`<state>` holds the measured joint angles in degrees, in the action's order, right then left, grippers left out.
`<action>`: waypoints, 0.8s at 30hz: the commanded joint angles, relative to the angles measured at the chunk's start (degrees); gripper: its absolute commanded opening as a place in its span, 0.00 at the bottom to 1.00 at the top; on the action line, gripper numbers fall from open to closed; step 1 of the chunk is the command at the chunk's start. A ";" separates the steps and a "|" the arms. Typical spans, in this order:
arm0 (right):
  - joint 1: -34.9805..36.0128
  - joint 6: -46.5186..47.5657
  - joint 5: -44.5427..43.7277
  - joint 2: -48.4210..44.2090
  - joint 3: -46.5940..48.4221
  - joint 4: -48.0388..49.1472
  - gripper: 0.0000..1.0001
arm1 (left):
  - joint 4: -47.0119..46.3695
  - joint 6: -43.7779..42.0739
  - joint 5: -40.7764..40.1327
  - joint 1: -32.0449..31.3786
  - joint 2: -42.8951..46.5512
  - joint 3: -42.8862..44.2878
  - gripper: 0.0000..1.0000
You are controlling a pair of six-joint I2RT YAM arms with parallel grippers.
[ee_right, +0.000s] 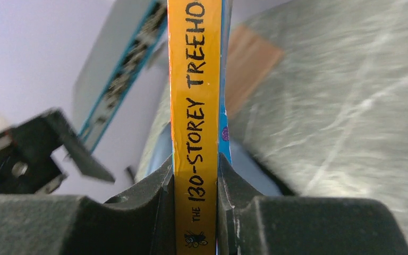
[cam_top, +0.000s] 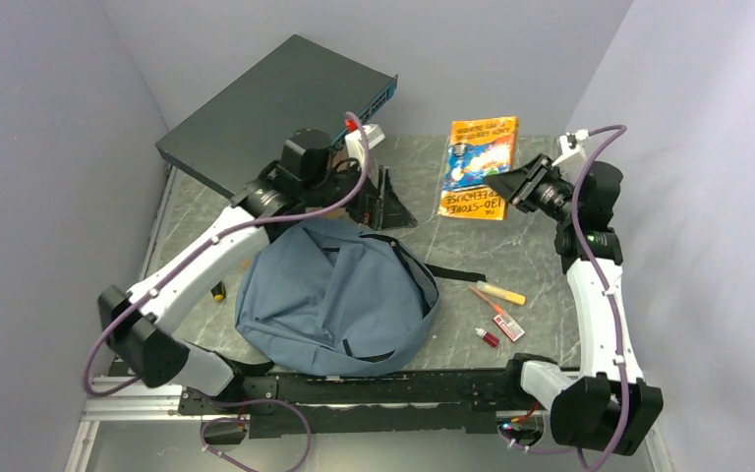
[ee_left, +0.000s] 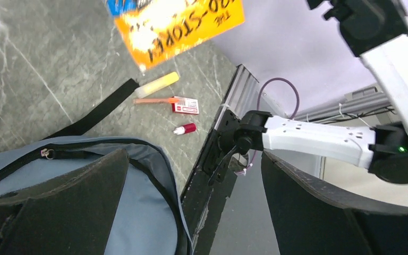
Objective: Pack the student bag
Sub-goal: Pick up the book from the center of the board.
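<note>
Gripping an orange book (ee_right: 194, 79) by its spine, lettered "THE 130-STOREY TREEHO", the right claw (ee_right: 195, 170) is clamping it tight. The left claw (ee_left: 194, 180) is gaping wide, with the bag (cam_top: 334, 295) lying just beneath it on the surface (cam_top: 541, 275).

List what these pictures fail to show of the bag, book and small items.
Inside the bag: no view looks in; fabric covers it in top and left wrist views.
Cover of the book: right wrist view shows only the spine, cut off by the top edge.
Label on the small box: too small to read, top and left wrist views.
Small object by the left arm: mostly hidden under the arm, top view.
</note>
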<state>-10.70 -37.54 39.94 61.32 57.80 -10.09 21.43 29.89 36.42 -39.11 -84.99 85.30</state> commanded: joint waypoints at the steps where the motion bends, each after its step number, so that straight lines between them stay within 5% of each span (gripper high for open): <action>1: 5.29 -8.16 17.14 -4.58 0.56 11.77 0.00 | 0.28 -4.16 -1.90 0.06 9.89 -1.38 1.00; 10: 15.23 -35.87 21.71 -8.30 -3.29 39.76 0.00 | 4.93 6.06 -19.26 2.79 25.64 -4.28 1.00; 17: 22.51 -57.03 16.66 -5.37 -4.90 62.16 0.00 | -9.83 17.11 -3.84 4.90 27.20 -7.06 1.00; 24: 27.55 -60.59 12.31 -4.10 -3.31 65.14 0.00 | -36.25 32.02 6.52 6.07 25.45 -14.42 1.00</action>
<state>14.98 -92.66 57.56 57.91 52.42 45.25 2.63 51.86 35.73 -33.65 -59.27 73.10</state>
